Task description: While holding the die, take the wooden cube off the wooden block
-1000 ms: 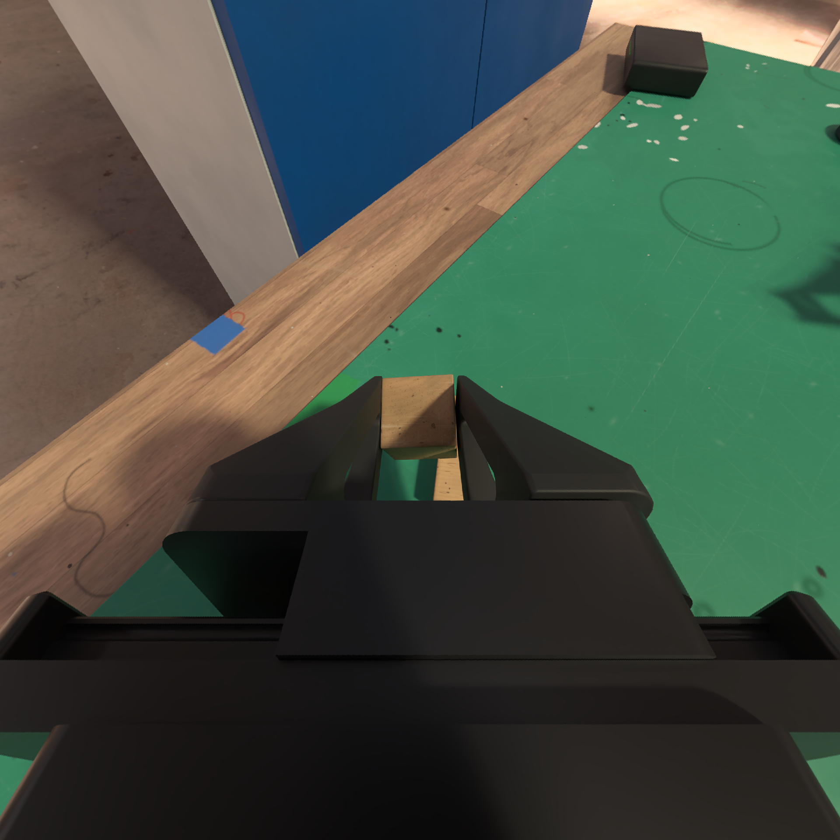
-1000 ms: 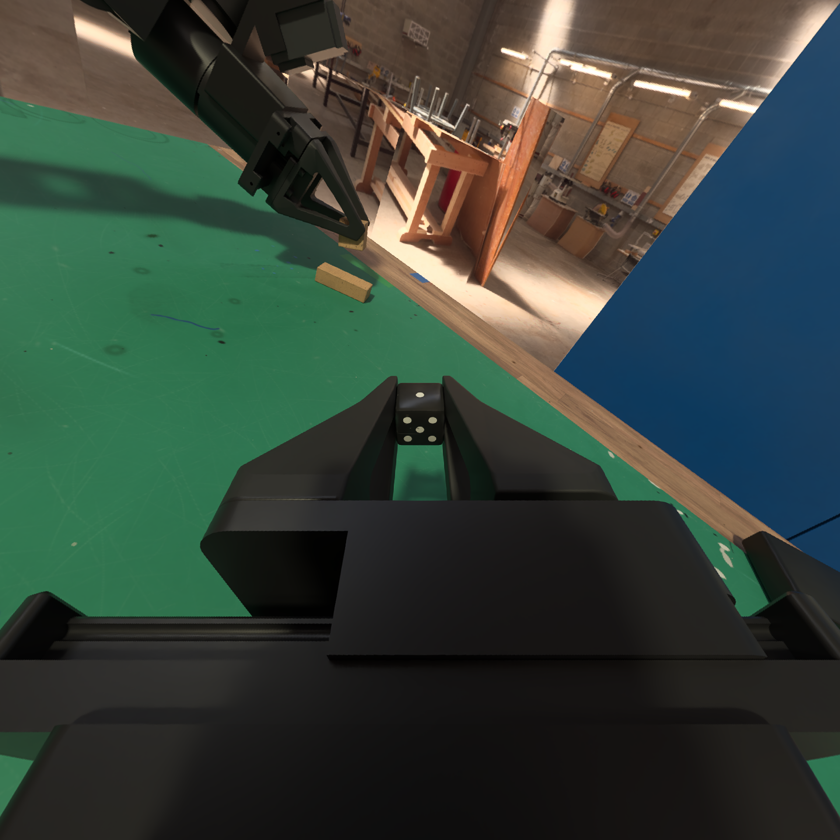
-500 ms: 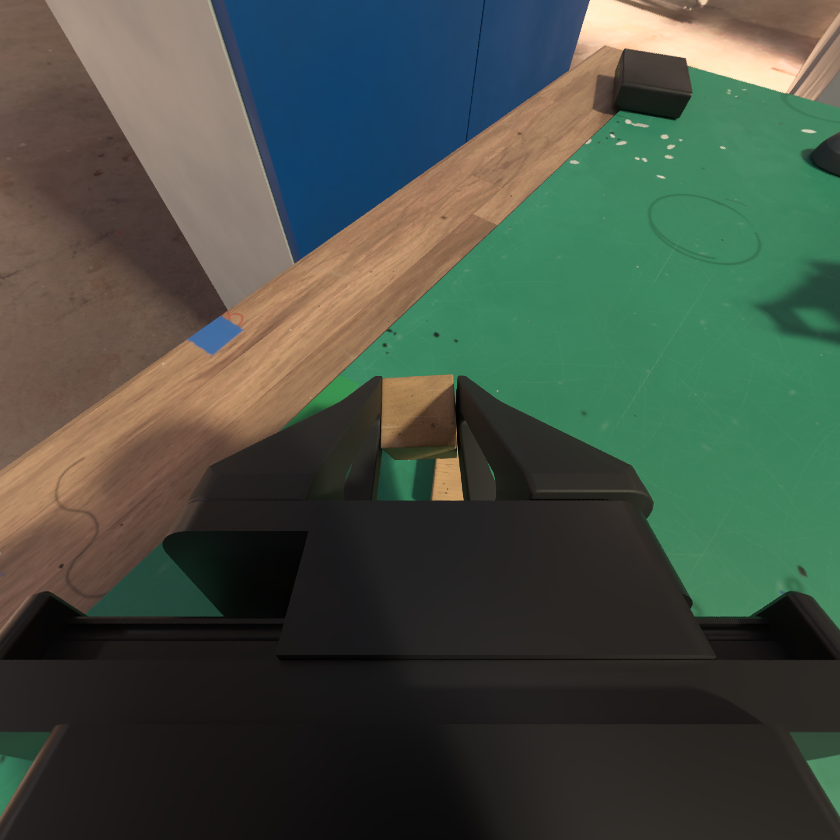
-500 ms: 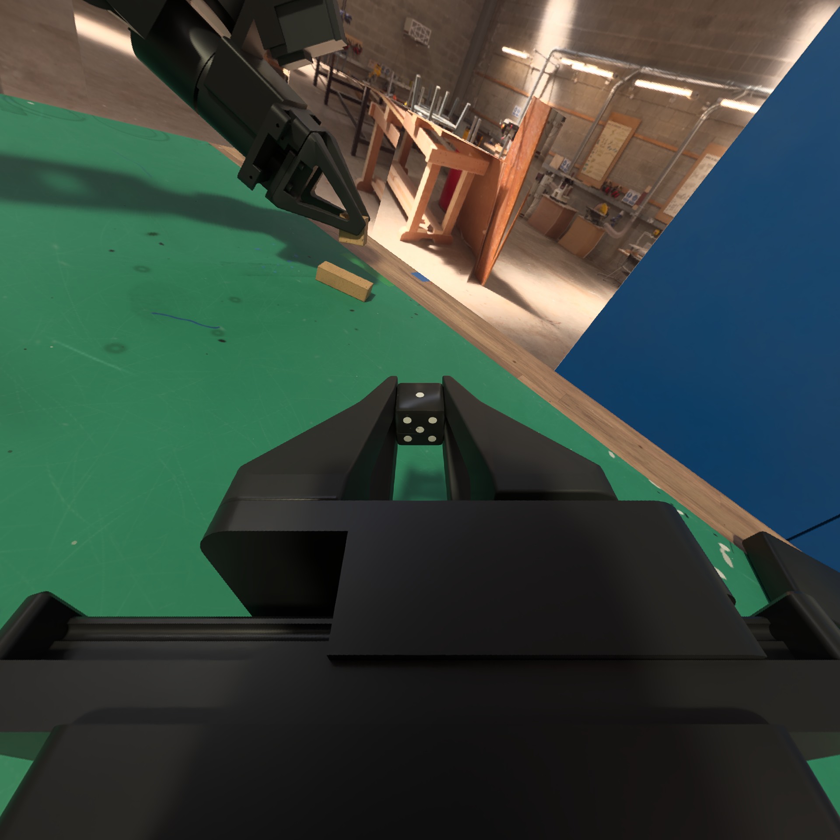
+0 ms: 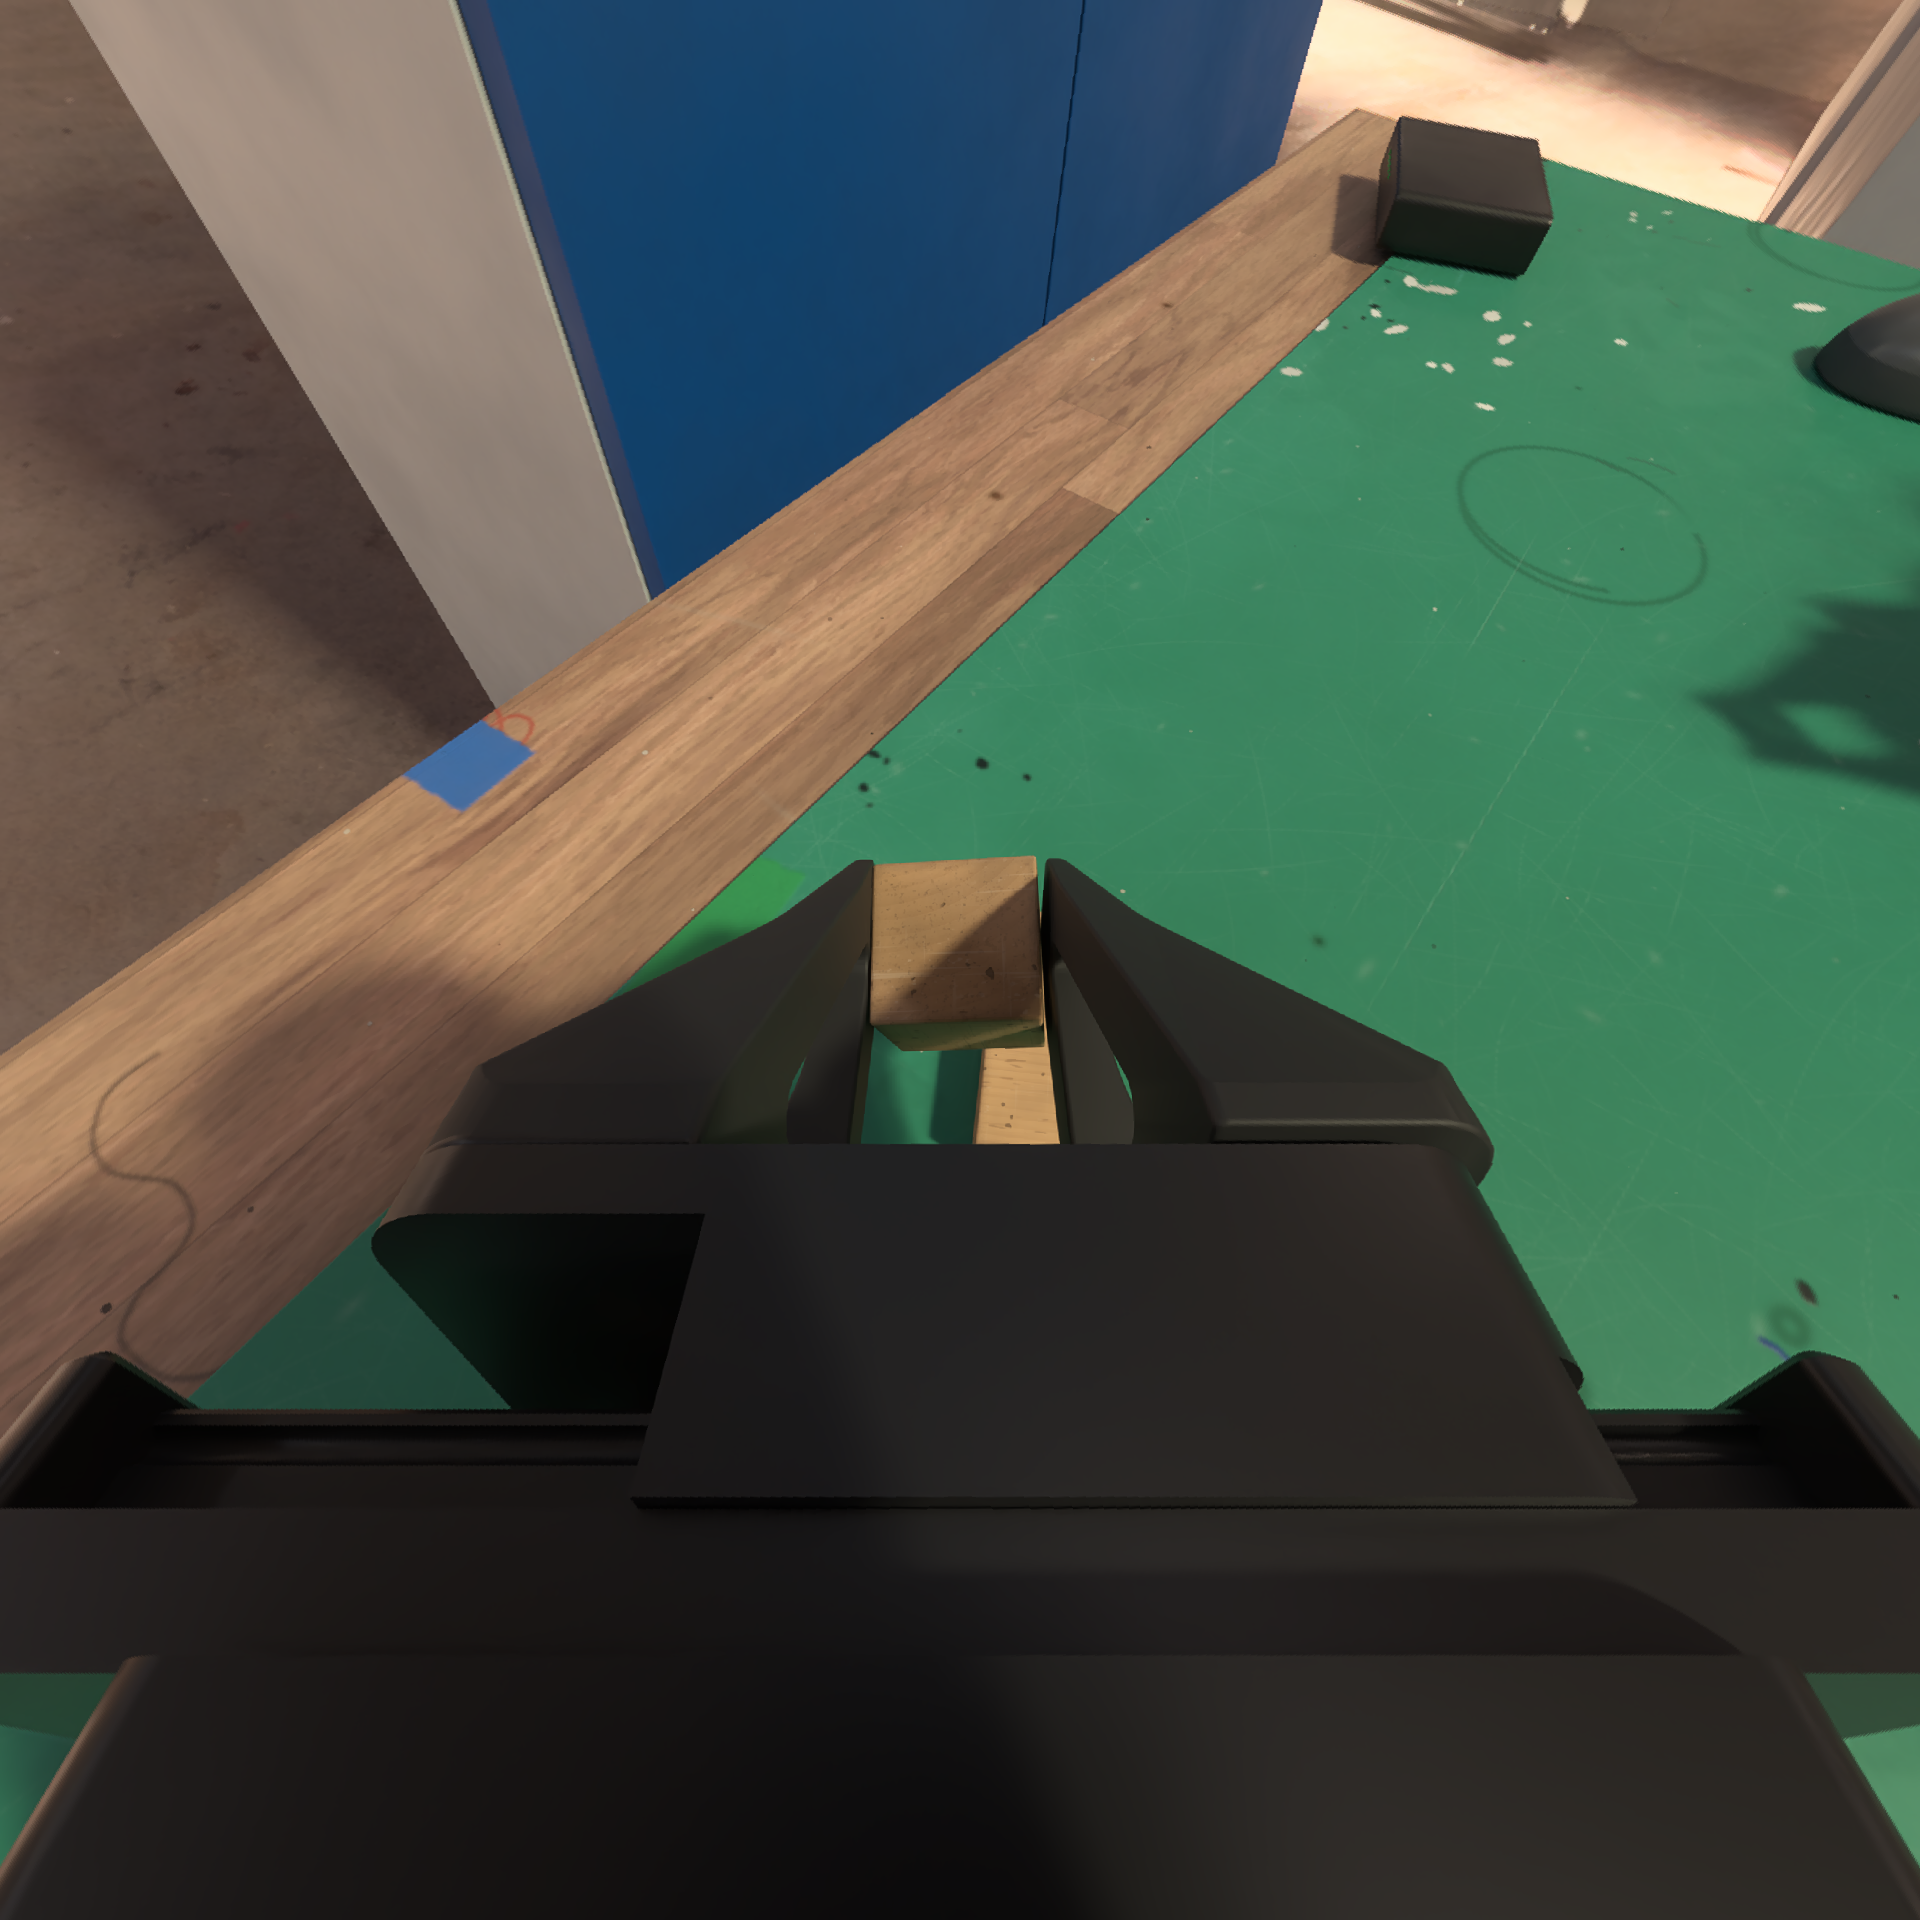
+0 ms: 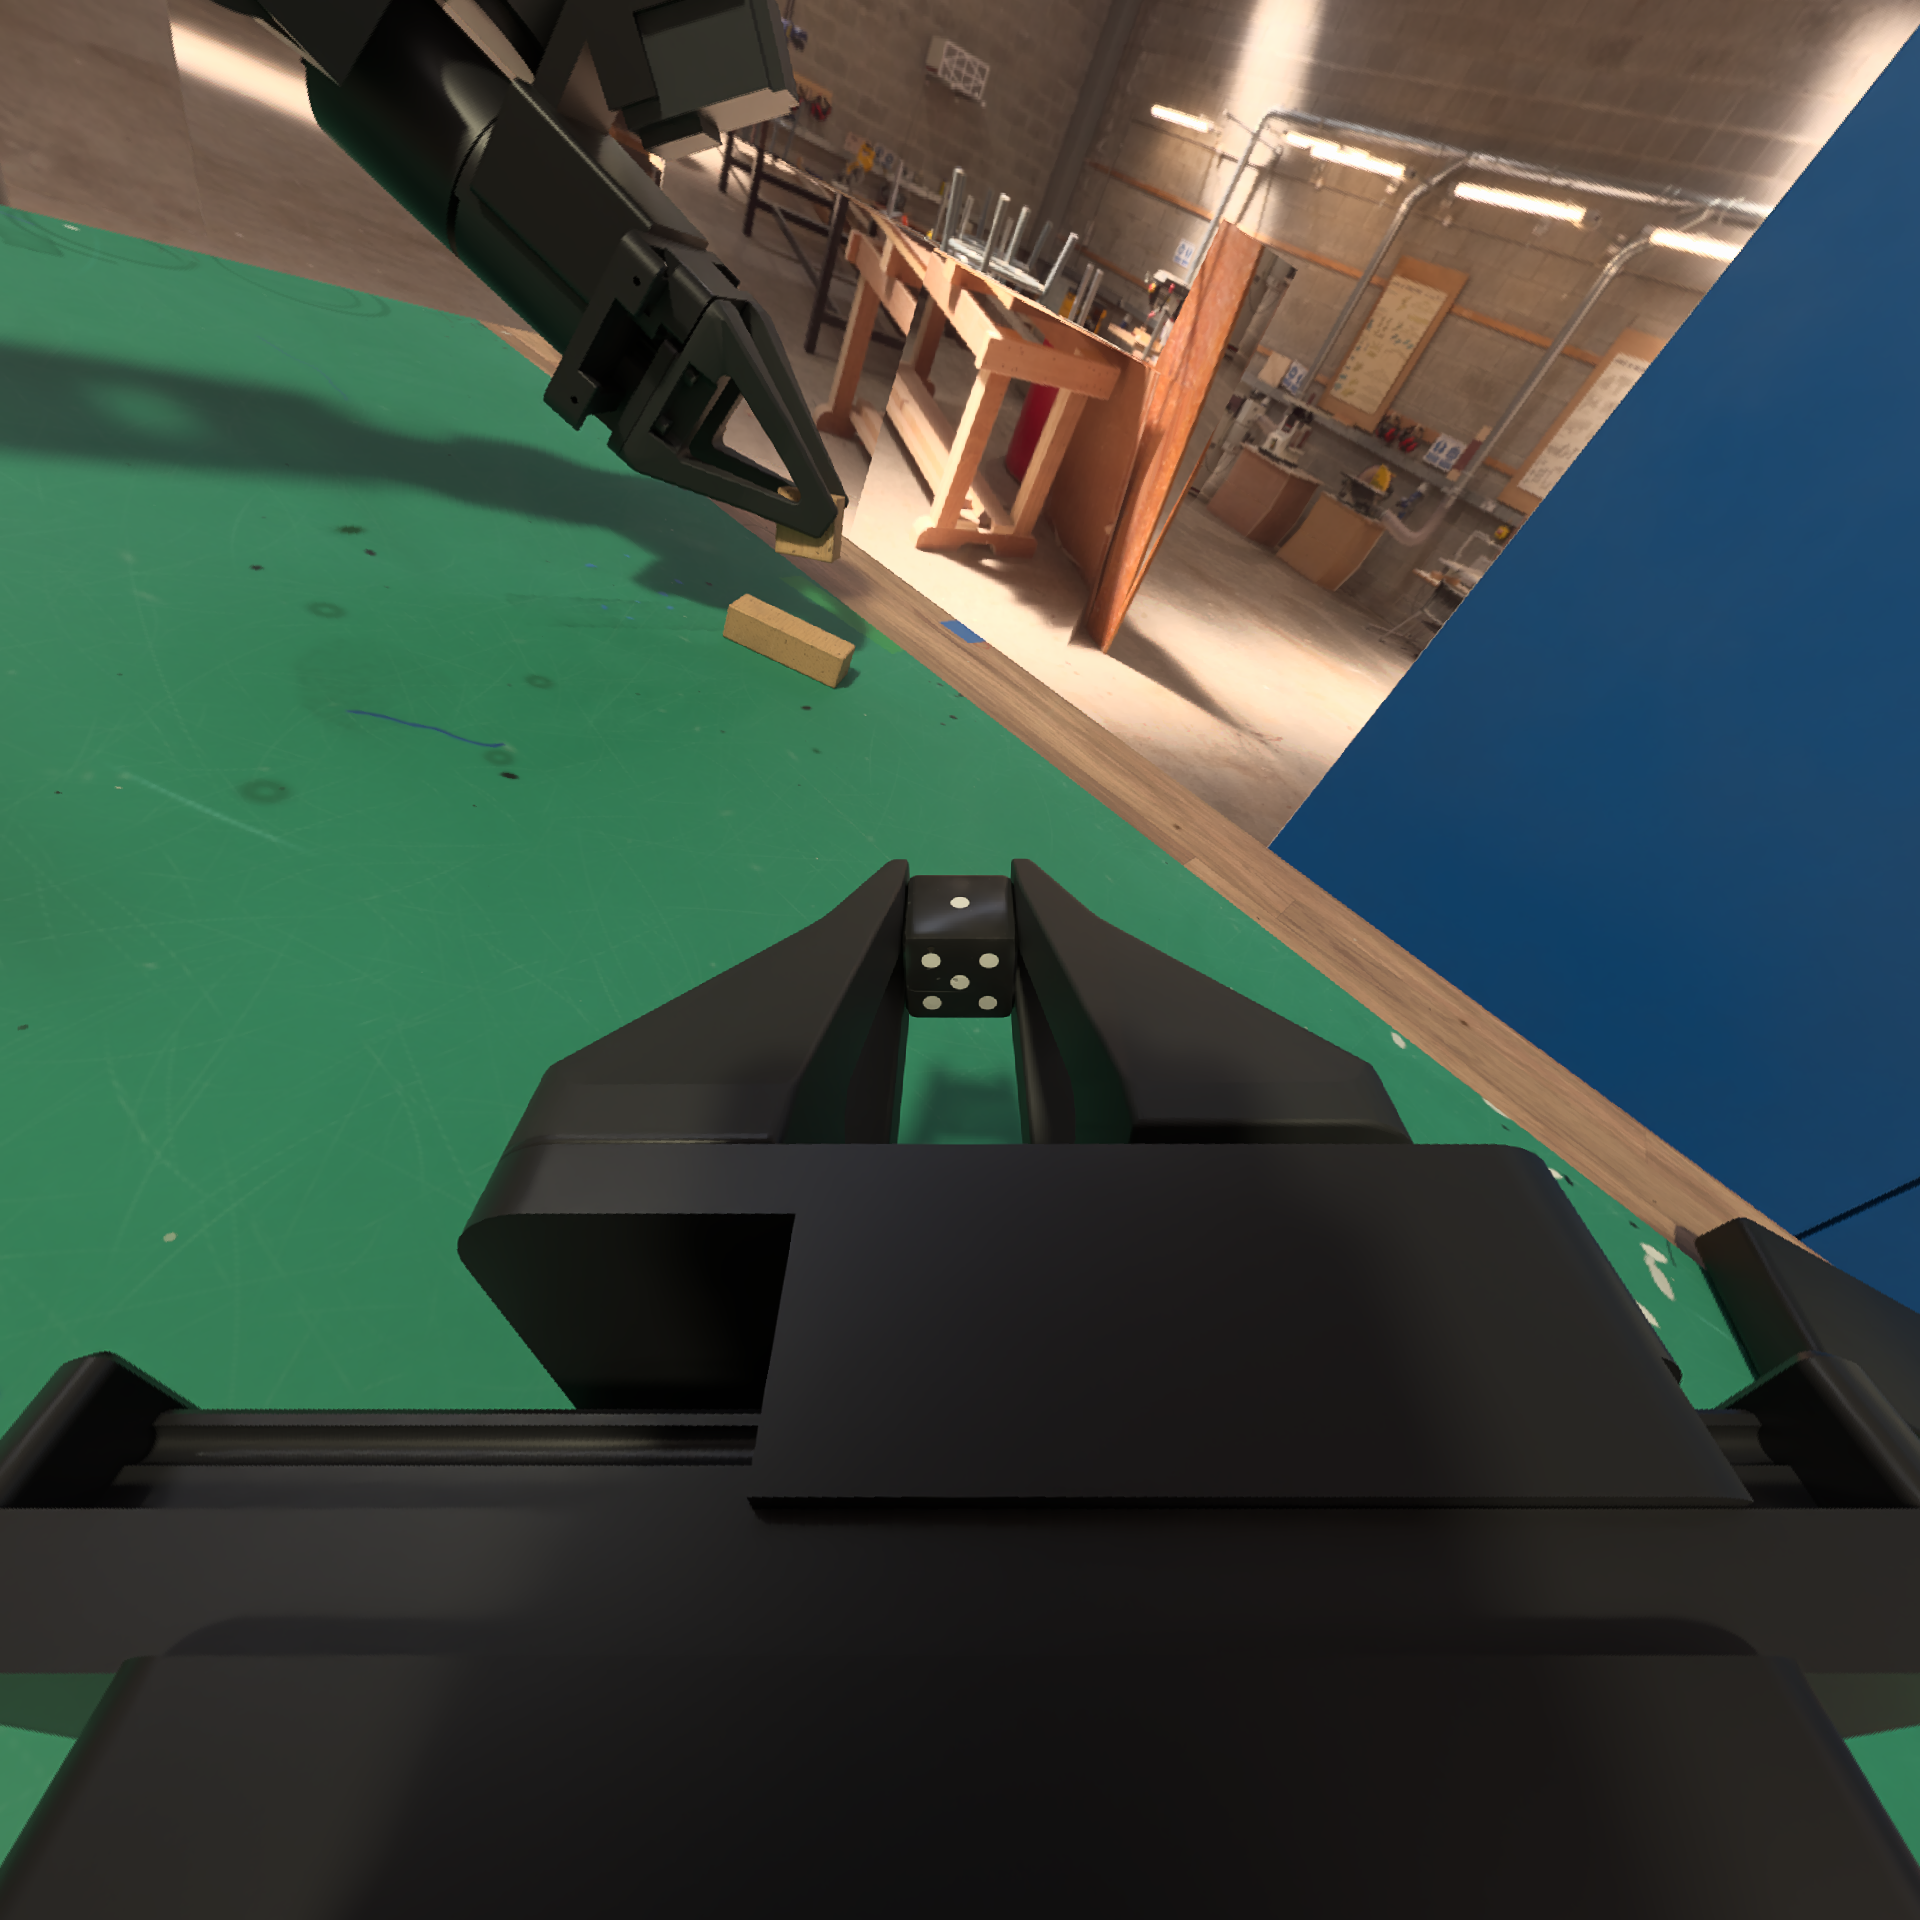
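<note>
Holding speckled wooden cube (image 5: pixel 954 940) in my left claw (image 5: pixel 956 914), lifted above the oblong wooden block (image 6: pixel 790 641) on scuffed green surface (image 5: pixel 1351 779); right claw (image 6: pixel 960 940) clamps black die (image 6: pixel 959 948). Black box (image 5: pixel 1463 195) at 1 o'clock.

Matte black arms with angular, wedge-fingered end effectors

Seen from its own wrist camera, the left end effector (image 5: pixel 956 935) is matte black throughout: two broad fingers (image 5: pixel 1195 997) taper forward like wedges, with thinner inner pads, and behind them sit a flat rectangular cover plate and a cross rail with raised end stops. The right end effector (image 6: pixel 961 935) has the same build, its fingers (image 6: pixel 748 1029) equally dark and smooth-faced, with a grooved slide rail visible at the left. From the right wrist view, the left arm (image 6: pixel 499 177) shows a round black forearm, a boxy grey-black housing, a bracketed wrist block, and an open triangular finger frame.
</note>
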Controlling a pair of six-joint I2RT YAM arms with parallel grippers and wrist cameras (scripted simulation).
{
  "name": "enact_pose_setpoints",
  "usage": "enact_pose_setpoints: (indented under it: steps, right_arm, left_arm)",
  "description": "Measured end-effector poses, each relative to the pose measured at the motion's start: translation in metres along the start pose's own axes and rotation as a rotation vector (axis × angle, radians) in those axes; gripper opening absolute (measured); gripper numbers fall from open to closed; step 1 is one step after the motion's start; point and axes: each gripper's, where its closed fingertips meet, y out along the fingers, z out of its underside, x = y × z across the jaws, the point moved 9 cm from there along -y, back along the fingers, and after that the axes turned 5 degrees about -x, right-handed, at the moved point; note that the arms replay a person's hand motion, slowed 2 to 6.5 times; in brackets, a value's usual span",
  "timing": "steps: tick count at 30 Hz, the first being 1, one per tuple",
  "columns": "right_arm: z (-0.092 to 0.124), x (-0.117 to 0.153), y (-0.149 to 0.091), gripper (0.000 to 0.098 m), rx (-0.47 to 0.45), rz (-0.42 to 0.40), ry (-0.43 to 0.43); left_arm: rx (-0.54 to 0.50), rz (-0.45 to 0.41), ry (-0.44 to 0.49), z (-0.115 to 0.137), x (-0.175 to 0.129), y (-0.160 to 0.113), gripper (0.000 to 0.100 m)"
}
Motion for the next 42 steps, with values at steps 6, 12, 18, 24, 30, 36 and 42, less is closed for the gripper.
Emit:
enact_pose_setpoints:
  steps: [6,12,18,24,30,36,42]
  right_arm:
    - [0.0,0.0001,0.0,0.016,0.0,-0.001,-0.001]
    - [0.0,0.0004,0.0001,0.016,0.001,-0.002,-0.002]
    - [0.0,0.0007,0.0003,0.016,0.003,-0.004,-0.005]
    - [-0.0001,0.0009,0.0004,0.016,0.003,-0.005,-0.007]
    - [-0.0001,0.0011,0.0005,0.016,0.004,-0.006,-0.008]
    - [-0.0001,0.0013,0.0006,0.016,0.004,-0.007,-0.009]
    - [-0.0001,0.0014,0.0008,0.016,0.004,-0.008,-0.011]
  left_arm:
    - [0.001,0.0,0.0,-0.0003,0.0,0.0,0.027]
    - [0.008,0.003,0.003,-0.0002,0.0001,0.0,0.027]
    - [0.017,0.007,0.013,0.0001,0.0,-0.0001,0.027]
    - [0.03,0.002,0.025,0.0007,0.0,0.0001,0.027]
    - [0.039,0.004,0.034,0.0008,-0.0012,0.0013,0.027]
    - [0.044,0.007,0.038,0.0007,-0.0016,0.0018,0.027]
    - [0.051,0.012,0.04,0.001,-0.0014,0.0022,0.027]
